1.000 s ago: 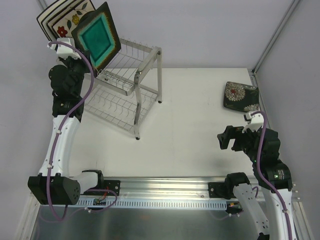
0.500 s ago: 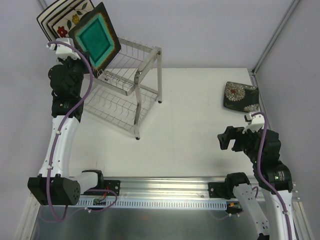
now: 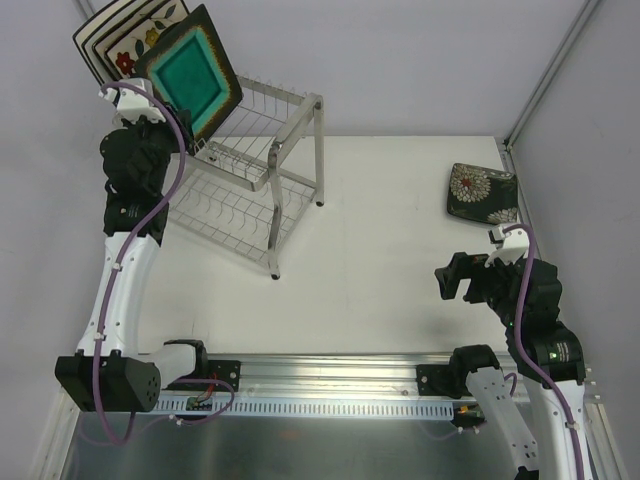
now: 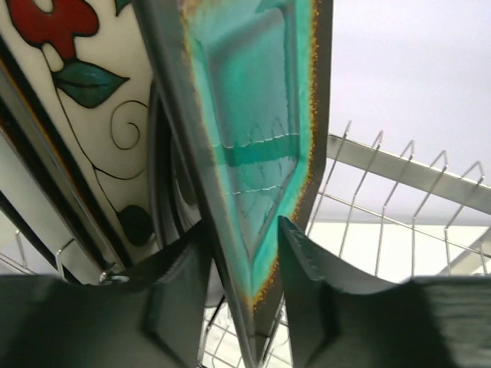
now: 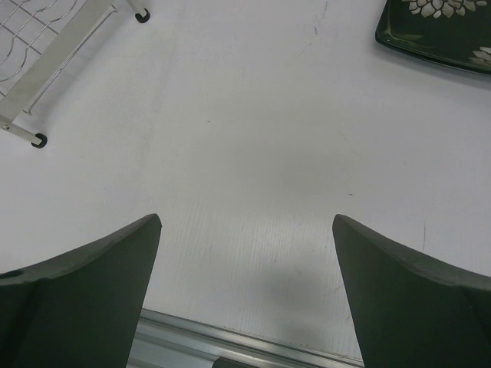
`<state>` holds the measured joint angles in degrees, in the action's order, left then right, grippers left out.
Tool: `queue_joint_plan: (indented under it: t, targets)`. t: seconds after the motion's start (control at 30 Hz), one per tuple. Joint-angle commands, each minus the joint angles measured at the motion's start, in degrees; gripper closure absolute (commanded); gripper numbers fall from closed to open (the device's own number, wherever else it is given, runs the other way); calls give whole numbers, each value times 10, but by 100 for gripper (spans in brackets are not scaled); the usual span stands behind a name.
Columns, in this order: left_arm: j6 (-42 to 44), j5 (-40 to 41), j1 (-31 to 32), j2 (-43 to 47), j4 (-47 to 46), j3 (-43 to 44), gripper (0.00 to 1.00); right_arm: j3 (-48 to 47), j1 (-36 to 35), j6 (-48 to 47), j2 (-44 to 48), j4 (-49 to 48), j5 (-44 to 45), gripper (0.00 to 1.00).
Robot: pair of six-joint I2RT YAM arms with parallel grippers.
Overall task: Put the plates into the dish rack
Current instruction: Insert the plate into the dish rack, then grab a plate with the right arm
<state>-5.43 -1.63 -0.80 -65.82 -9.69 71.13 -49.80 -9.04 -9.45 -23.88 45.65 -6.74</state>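
The dish rack (image 3: pixel 300 112) stands at the far left of the table. In its top tier a dark square teal-centred plate (image 3: pixel 190 85) stands on edge, leaning against a cream flowered plate (image 3: pixel 125 40) and other plates behind it. My left gripper (image 3: pixel 178 135) is at the teal plate's (image 4: pixel 253 115) lower edge. Its fingers (image 4: pixel 307 268) stand on either side of that edge, with a gap showing on the left side. A dark plate with white blooms (image 3: pixel 482 192) lies flat at the far right. My right gripper (image 3: pixel 447 280) hovers open and empty, nearer than that plate.
The rack's lower shelf (image 3: pixel 225 215) holds no plates. In the right wrist view a rack foot (image 5: pixel 37 140) is at the left edge and the bloom plate (image 5: pixel 445 31) at the top right. A metal rail (image 3: pixel 330 370) runs along the near edge.
The left jaws have parted from the teal plate's edge, and the plate has settled slightly back toward the flowered plate. The right arm has not moved.
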Motion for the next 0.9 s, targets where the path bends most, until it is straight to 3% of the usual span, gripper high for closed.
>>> queue_joint_plan:
  t: [0.0,0.27,0.57,0.87]
  targets:
    - [-10,14,-6,20,8,19,58,-3,-5,1,5,-21,-6,0]
    - [-34,14,-6,45,27,28,35,-6,-5,6,3,-24,-12,0]
    - [-49,14,-6,83,71,30,21,-16,-5,15,2,-21,-9,0]
    - [-64,14,-6,191,148,-14,2,-35,-5,50,-47,-38,-4,0]
